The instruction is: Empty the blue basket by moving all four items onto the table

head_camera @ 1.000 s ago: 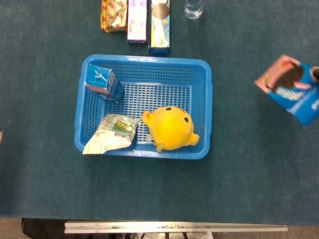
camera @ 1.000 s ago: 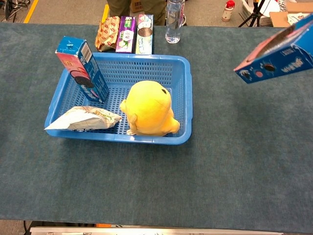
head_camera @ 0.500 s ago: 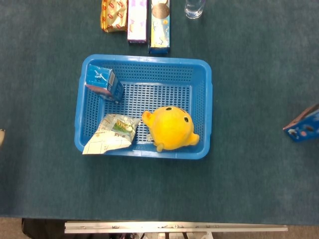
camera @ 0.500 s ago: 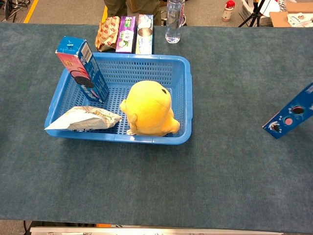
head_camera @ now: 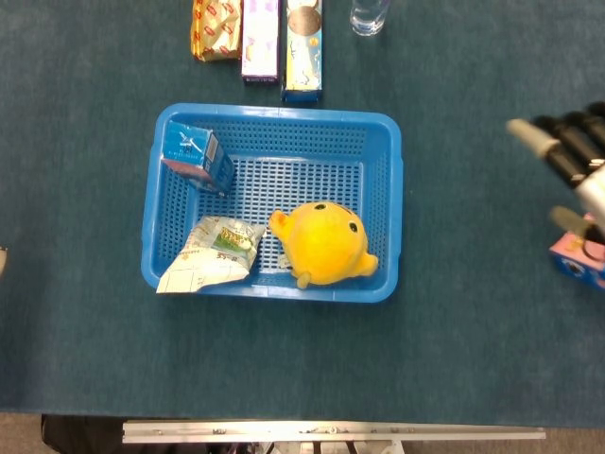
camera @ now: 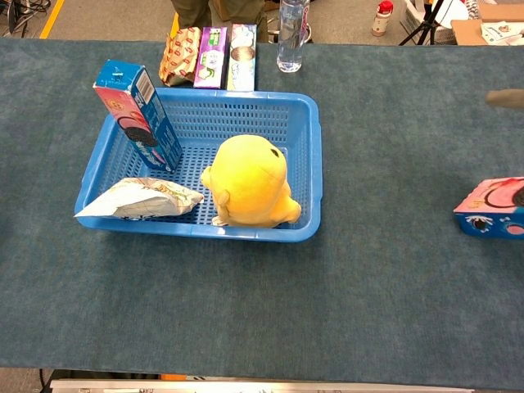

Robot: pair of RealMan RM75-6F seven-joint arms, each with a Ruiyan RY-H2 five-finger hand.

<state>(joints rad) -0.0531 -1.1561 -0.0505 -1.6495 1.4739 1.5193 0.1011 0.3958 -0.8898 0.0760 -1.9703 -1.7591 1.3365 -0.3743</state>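
Observation:
The blue basket (head_camera: 392, 203) (camera: 315, 164) sits mid-table. Inside it are an upright blue cookie box (head_camera: 197, 158) (camera: 137, 115) at the back left, a pale snack bag (head_camera: 210, 253) (camera: 139, 198) at the front left, and a yellow plush toy (head_camera: 326, 242) (camera: 250, 182) at the front right. A pink-and-blue box (head_camera: 579, 262) (camera: 491, 207) lies on the table at the far right. My right hand (head_camera: 567, 161) is moving well above the table with fingers spread and nothing in them. A pale sliver (head_camera: 2, 261) at the left edge may be my left hand.
Three snack packs (head_camera: 261, 38) (camera: 211, 56) lie side by side behind the basket. A clear water bottle (head_camera: 369, 14) (camera: 291, 33) stands next to them. The table's near edge (head_camera: 331, 430) runs along the bottom.
My right hand carried the pink-and-blue box down to the right, laid it on the table and let go. The basket's contents have not moved.

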